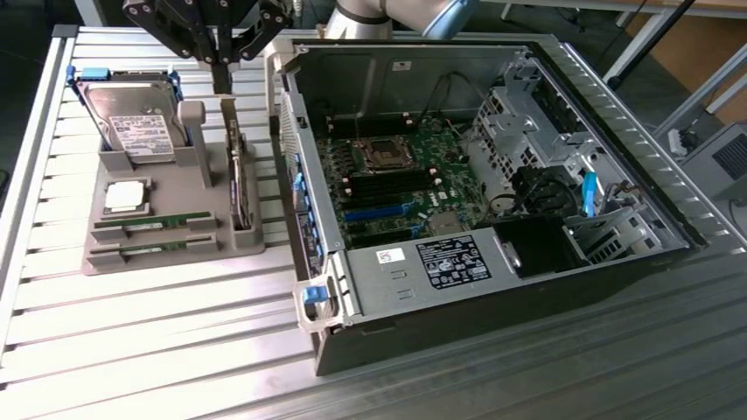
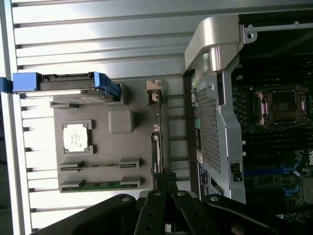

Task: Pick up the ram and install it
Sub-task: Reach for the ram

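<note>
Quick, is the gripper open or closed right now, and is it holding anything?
Gripper: closed, with nothing visible in it, above the gray parts tray.

Strong light on the ribbed silver aluminium table (image 1: 152, 350). In the exterior view its slats wash out to near white toward that view's left and lower edge. The white label on the silver hard drive (image 1: 138, 122) glares as well. The open black-and-silver computer case (image 1: 467, 328) is dim inside, blackest in the bay beside the silver power supply box (image 1: 397, 280). In my wrist view, bright bands run along the slats. The grey plastic parts holder (image 2: 107, 147) is evenly lit, and my black gripper (image 2: 165, 182) is a dark silhouette.
</note>
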{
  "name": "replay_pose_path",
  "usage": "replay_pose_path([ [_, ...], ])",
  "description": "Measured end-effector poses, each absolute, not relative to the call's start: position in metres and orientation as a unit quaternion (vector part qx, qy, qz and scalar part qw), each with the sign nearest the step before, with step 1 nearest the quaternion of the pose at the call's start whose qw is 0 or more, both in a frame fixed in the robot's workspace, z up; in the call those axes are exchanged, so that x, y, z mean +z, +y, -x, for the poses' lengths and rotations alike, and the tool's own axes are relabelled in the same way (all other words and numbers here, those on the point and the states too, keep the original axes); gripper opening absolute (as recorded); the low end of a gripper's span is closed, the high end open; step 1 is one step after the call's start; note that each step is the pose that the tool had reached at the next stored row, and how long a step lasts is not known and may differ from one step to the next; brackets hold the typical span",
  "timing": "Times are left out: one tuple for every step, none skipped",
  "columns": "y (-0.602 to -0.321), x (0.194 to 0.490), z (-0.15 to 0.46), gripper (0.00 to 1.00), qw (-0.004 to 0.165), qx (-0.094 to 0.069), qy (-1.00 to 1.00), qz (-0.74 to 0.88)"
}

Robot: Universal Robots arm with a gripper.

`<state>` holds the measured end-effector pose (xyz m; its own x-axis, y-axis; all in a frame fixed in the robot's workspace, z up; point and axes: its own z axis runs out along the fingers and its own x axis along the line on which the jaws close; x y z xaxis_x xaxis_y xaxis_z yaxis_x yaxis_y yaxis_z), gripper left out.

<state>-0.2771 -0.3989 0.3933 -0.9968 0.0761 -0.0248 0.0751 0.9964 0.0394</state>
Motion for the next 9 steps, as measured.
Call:
replay_pose_path([
  [-0.399,0.393,0.278,0.09,0.013,0.019,0.999,-0.038],
  [-0.399,0.393,0.285,0.09,0.013,0.019,0.999,-0.038],
  [-0.399,0.393,0.285,0.09,0.013,0.019,0.999,-0.038],
  [-0.399,0.393,0.285,0.09,0.013,0.019,0.999,-0.038],
  [-0.399,0.393,0.291,0.09,0.013,0.019,0.999,-0.038],
  [-0.399,0.393,0.291,0.09,0.013,0.019,0.999,-0.038],
  [-0.399,0.393,0.292,0.09,0.013,0.019,0.999,-0.038],
  [-0.399,0.393,0.293,0.09,0.013,0.019,0.999,-0.038],
  [-0.399,0.393,0.293,0.09,0.013,0.019,0.999,-0.038],
])
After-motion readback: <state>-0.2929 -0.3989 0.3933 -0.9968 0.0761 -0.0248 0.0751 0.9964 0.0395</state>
